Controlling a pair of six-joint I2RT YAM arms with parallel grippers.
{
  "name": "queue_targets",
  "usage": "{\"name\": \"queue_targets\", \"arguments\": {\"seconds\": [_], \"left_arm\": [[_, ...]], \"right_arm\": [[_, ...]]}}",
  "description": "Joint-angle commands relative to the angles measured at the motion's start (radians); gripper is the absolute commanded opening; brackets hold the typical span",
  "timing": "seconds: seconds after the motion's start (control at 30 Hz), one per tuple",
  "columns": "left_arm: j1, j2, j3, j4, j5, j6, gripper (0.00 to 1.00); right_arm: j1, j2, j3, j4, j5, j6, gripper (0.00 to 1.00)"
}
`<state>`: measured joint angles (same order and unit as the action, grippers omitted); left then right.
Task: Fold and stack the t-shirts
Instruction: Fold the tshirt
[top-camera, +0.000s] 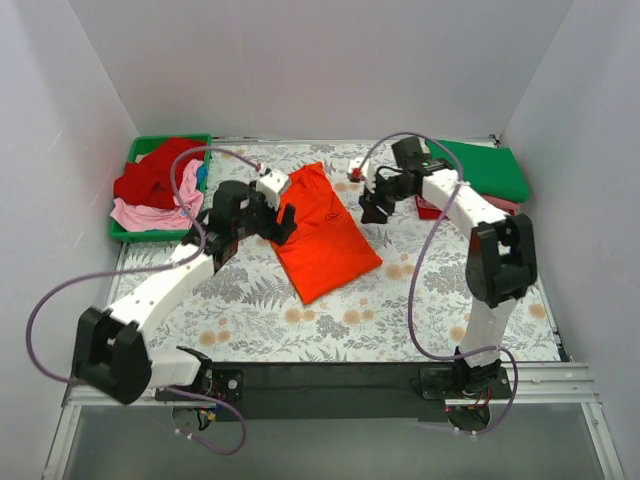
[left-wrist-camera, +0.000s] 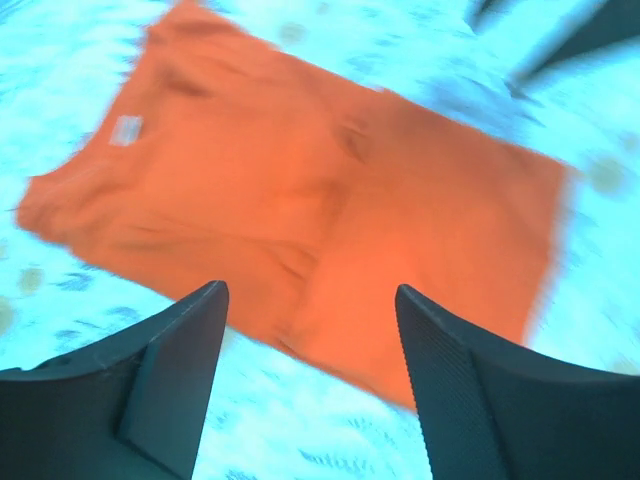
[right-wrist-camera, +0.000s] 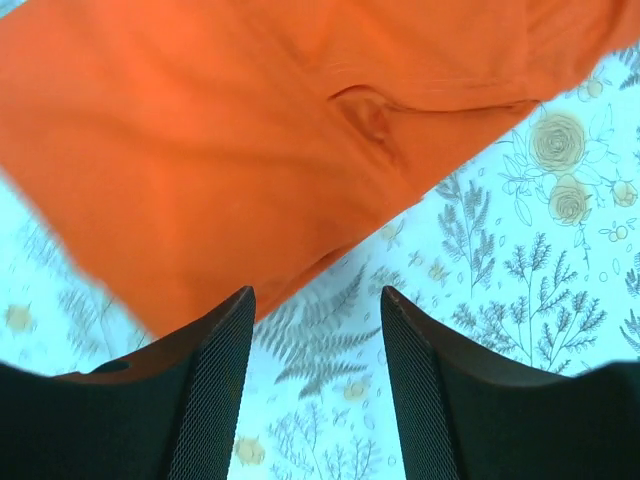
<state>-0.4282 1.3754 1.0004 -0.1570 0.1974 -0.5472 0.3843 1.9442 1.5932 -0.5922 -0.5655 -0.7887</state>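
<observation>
Fingers (left-wrist-camera: 175, 350) spread, empty, on left gripper (left-wrist-camera: 310, 300) and right gripper (right-wrist-camera: 315, 300); flanking orange t-shirt (top-camera: 325, 235), centre of table (top-camera: 400, 310), likely to fold it.

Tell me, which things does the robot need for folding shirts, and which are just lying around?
For the job:
orange t-shirt, partly folded on the table
green t-shirt, far right
red t-shirt and pink t-shirt, in the tray

Just lying about:
green tray
flowery table cover
</observation>
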Motion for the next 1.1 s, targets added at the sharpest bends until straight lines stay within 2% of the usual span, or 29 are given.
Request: {"name": "queue_targets", "arguments": {"seconds": [0.0, 0.03, 0.13, 0.17, 0.27, 0.53, 0.83, 1.07], "left_arm": [[-0.079, -0.185, -0.184, -0.067, 0.270, 0.142, 0.68], [-0.121, -0.258, -0.282, -0.056, 0.260, 0.160, 0.68], [-0.355, -0.323, -0.396, -0.004, 0.153, 0.171, 0.67], [-0.391, -0.319, -0.408, 0.011, 0.084, 0.159, 0.66], [-0.478, -0.263, -0.427, 0.045, 0.008, 0.159, 0.64], [-0.511, -0.098, -0.419, 0.181, -0.179, 0.193, 0.62], [-0.511, 0.037, -0.425, 0.249, -0.272, 0.197, 0.58], [-0.511, 0.102, -0.428, 0.232, -0.257, 0.194, 0.46]], "right_arm": [[-0.044, -0.134, -0.173, -0.286, -0.287, -0.453, 0.60], [-0.044, -0.178, -0.221, -0.311, -0.272, -0.578, 0.61], [-0.045, -0.244, -0.386, -0.304, -0.240, -0.688, 0.66], [-0.045, -0.248, -0.395, -0.305, -0.238, -0.690, 0.66], [-0.044, -0.237, -0.389, -0.319, -0.234, -0.649, 0.66], [-0.038, -0.240, -0.430, -0.281, -0.251, -0.598, 0.68], [-0.019, -0.266, -0.504, -0.101, -0.142, -0.506, 0.67], [-0.013, -0.255, -0.512, -0.034, -0.080, -0.518, 0.67]]}}
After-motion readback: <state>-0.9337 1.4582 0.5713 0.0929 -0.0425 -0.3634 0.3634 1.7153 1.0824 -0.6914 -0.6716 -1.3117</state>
